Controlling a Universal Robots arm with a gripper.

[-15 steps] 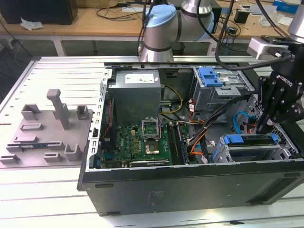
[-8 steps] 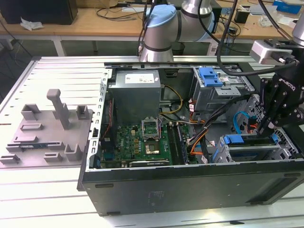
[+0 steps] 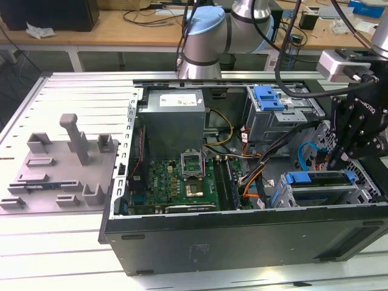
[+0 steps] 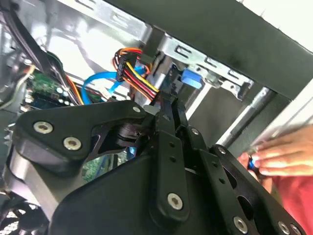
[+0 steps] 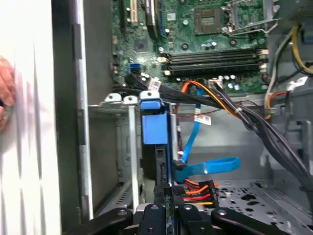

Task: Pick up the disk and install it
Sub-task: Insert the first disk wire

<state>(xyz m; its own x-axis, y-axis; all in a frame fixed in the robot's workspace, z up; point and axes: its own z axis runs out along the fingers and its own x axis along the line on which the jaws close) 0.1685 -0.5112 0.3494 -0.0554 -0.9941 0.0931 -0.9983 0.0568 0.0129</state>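
Disk (image 3: 318,180) with blue carrier frame, standing edge-on in the drive cage (image 3: 290,197) at the corner of the computer case (image 3: 242,233), on the exterior view's right. Looks slid far into the cage; cannot tell whether latched home.

Gripper (image 3: 334,162) close above that cage, at the connector end of the disk. Shows narrow in both wrist views, fingers (image 4: 168,105) drawn close together. Cannot tell whether pinching the disk's edge or only resting beside it.

Possible troubles from here, as a judgement:
- Jamming of the carrier frame in the cage rails, from a push slightly off the line of the rails.
- Catching on the red-yellow-black power connector (image 5: 198,192) or the blue data cable (image 5: 215,165), both lying just beside the gripper; a tug there risks pulling a plug or dragging the disk back out.
- Half-seated disk, from a release before the latch clicks.
- Contact with a person's hand (image 4: 281,152) out beyond the case wall, near the arm; any sideways swing risks striking it.
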